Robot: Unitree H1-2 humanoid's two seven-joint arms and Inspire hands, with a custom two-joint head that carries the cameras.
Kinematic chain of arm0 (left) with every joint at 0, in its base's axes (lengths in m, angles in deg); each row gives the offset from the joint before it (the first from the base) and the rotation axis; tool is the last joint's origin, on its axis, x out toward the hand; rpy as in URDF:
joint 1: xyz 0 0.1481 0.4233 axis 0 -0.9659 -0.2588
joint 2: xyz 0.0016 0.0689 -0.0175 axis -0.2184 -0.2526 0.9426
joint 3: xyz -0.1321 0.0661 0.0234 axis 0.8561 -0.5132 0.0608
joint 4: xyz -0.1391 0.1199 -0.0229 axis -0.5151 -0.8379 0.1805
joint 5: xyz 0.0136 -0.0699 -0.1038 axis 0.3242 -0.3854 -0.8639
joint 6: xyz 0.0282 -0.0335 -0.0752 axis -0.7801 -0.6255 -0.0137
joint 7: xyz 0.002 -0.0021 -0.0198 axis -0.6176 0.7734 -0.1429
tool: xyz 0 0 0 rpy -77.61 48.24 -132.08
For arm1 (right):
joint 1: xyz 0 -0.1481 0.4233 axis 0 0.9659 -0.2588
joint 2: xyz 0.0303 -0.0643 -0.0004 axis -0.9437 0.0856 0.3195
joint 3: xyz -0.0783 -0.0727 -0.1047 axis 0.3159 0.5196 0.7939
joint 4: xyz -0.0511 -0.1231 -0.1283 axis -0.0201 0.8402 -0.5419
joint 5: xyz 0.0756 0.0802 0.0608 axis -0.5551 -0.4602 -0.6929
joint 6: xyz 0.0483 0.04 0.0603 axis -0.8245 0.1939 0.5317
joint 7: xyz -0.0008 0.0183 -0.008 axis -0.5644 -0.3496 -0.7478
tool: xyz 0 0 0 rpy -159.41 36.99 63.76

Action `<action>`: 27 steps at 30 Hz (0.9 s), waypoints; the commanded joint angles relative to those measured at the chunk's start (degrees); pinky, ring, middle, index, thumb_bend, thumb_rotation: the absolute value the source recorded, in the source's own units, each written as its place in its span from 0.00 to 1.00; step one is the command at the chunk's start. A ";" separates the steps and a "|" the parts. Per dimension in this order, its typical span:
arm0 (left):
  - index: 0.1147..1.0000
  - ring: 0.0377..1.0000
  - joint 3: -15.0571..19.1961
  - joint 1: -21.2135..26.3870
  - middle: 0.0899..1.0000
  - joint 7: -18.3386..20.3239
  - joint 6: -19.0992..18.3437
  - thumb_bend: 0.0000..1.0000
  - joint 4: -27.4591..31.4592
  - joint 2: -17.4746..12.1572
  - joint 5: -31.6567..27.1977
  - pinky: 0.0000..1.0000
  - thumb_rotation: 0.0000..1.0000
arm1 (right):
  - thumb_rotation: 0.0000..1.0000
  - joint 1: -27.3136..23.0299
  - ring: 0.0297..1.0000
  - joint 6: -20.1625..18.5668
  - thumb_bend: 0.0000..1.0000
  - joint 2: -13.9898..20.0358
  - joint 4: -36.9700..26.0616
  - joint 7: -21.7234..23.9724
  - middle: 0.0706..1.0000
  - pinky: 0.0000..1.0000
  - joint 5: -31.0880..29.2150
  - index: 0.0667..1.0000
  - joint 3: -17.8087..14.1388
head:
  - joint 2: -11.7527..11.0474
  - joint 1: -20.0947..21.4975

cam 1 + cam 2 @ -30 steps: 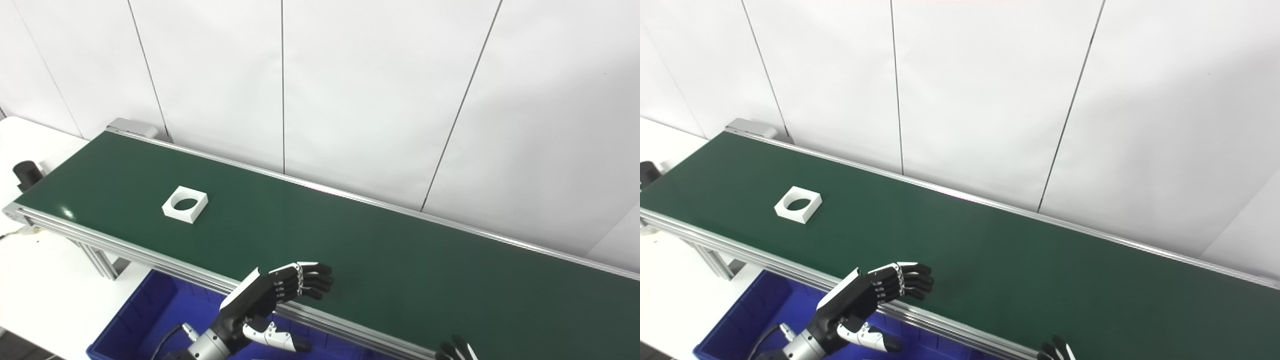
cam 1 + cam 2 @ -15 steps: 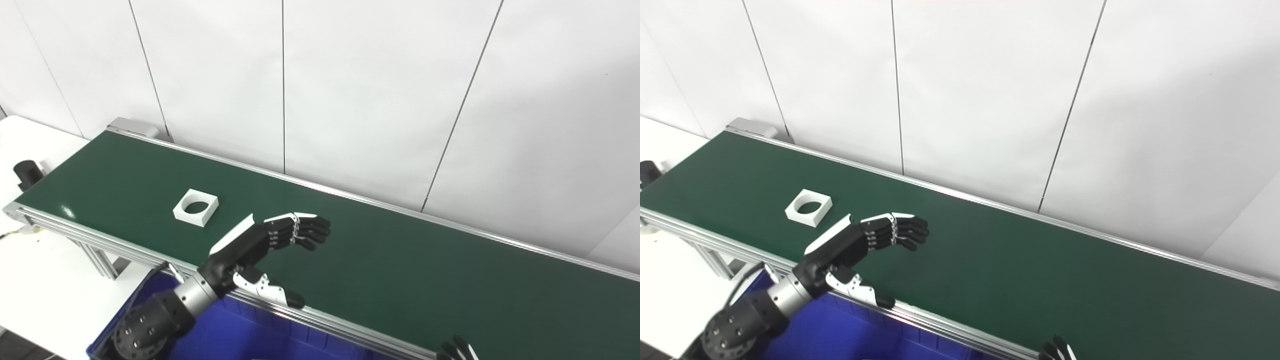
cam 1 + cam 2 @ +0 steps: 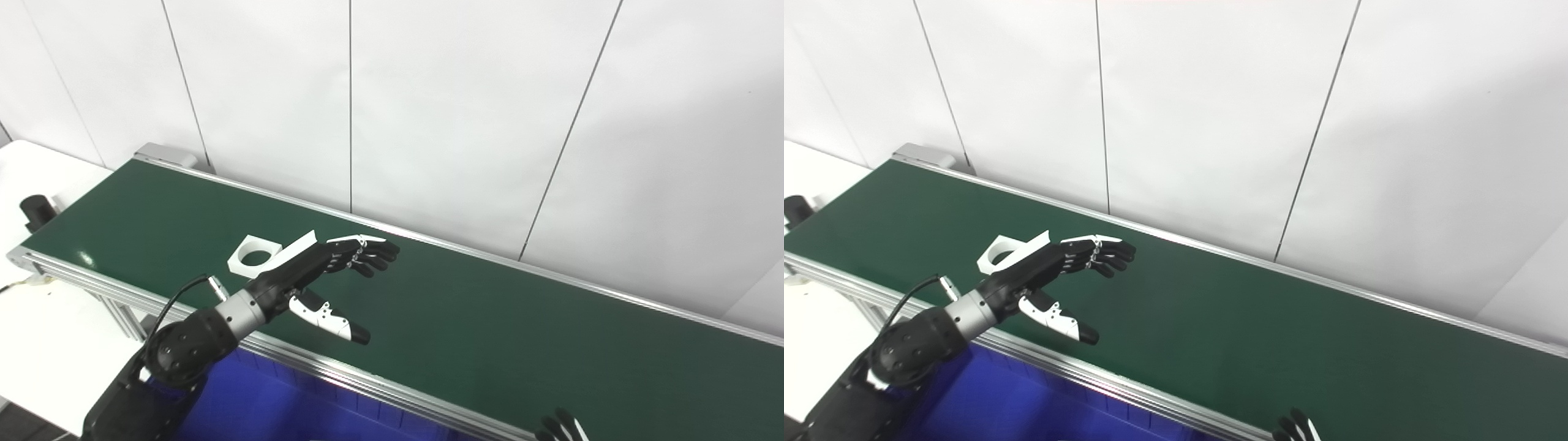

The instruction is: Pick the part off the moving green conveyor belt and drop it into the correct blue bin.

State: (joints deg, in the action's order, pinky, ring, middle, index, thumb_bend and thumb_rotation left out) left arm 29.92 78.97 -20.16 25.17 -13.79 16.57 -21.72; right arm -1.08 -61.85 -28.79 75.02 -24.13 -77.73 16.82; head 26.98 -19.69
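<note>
A white square part with a round hole (image 3: 252,257) lies on the green conveyor belt (image 3: 490,324), toward its left end. My left hand (image 3: 318,269) is open and empty above the belt, just right of the part, thumb spread toward me, fingers slightly curled. From this view it partly covers the part's right edge; it shows too in the right eye view (image 3: 1053,266). Only the fingertips of my right hand (image 3: 560,427) show at the bottom edge; their state is unclear.
A blue bin (image 3: 275,404) sits below the belt's near rail (image 3: 380,386), under my left arm. A white wall stands right behind the belt. A black cylinder (image 3: 33,208) stands at the belt's left end, on a white table (image 3: 37,324).
My left hand has risen from the near rail and reached forward over the belt, ending beside the part. The part has travelled to the right along the belt. The right hand has stayed put.
</note>
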 commanded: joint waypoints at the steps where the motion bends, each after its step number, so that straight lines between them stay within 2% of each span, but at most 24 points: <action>1: 0.78 0.77 0.43 2.93 0.79 -0.47 2.22 0.85 -0.71 -2.06 1.56 0.73 0.24 | 0.46 -0.84 0.82 2.25 0.65 -0.28 -0.46 0.12 0.86 0.78 -0.23 0.92 -0.14 | -0.03 -0.03; 12: 0.78 0.78 -0.51 8.02 0.80 -1.43 3.16 0.86 -5.79 -4.87 10.71 0.71 0.15 | 0.47 -1.23 0.82 2.23 0.65 -0.21 -0.11 0.23 0.86 0.78 -0.51 0.92 -0.20 | -0.06 -0.25; 16: 0.79 0.83 -0.98 9.33 0.84 -1.02 1.04 0.88 -6.25 -5.95 14.50 0.76 0.13 | 0.47 -1.10 0.82 2.04 0.66 -0.12 -0.34 0.20 0.86 0.77 -0.42 0.91 -0.28 | 0.07 -0.35; 20: 0.81 0.86 -1.54 10.70 0.85 -0.79 2.02 0.88 -8.15 -7.33 16.38 0.79 0.09 | 0.47 -1.04 0.82 2.14 0.67 -0.06 -0.32 0.25 0.86 0.78 -0.45 0.92 -0.28 | 0.12 -0.42; 23: 0.83 0.84 -1.89 11.98 0.83 -0.74 2.80 0.90 -10.45 -8.31 17.03 0.77 0.06 | 0.47 -1.02 0.82 2.27 0.66 -0.04 -0.36 0.33 0.86 0.78 -0.54 0.92 -0.20 | 0.12 -0.42; 27: 0.83 0.81 -2.65 13.11 0.80 -1.26 2.43 0.92 -12.34 -9.27 19.89 0.71 0.07 | 0.47 -1.03 0.83 2.37 0.66 -0.04 -0.23 0.41 0.86 0.78 -0.77 0.92 -0.17 | 0.14 -0.55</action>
State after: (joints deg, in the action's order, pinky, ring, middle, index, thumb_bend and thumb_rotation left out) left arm 27.09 89.38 -20.24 26.68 -26.75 9.47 -2.95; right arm -1.70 -61.85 -28.63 76.13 -24.04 -77.84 16.74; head 27.07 -20.21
